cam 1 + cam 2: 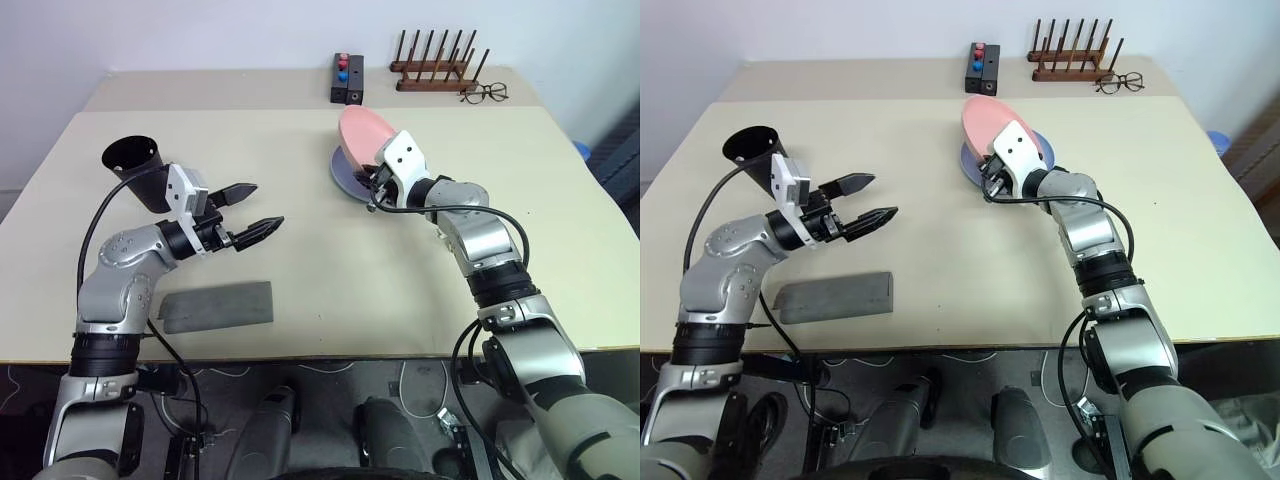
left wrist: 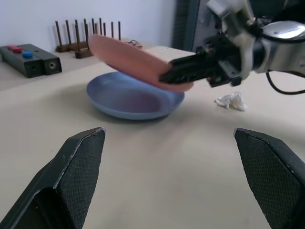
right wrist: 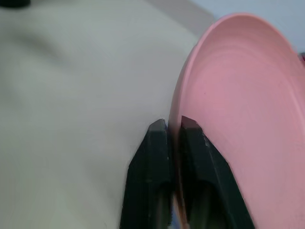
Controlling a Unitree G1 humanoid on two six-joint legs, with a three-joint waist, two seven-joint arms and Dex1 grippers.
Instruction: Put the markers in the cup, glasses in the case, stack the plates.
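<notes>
Wide beige matte tabletop is sitting against a plain white wall, with a second, narrower table section butting its far edge. Dark floor with loose cables is showing below the near edge.

Right gripper is pinching the rim of the round salmon-pink shallow plate, fingers clamped together on it, plate tilted above the light blue round plate, which is lying flat on the table.

Left gripper is hovering over bare table, fingers wide apart, holding nothing.

Tall black tapered plastic cup is standing just behind the left wrist. Flat grey felt glasses case is lying closed near the front edge.

Far side: black box with red and blue buttons, wooden peg rack, thin wire-framed spectacles. Crumpled white scrap is lying near the plates.

No readable writing or labels.
</notes>
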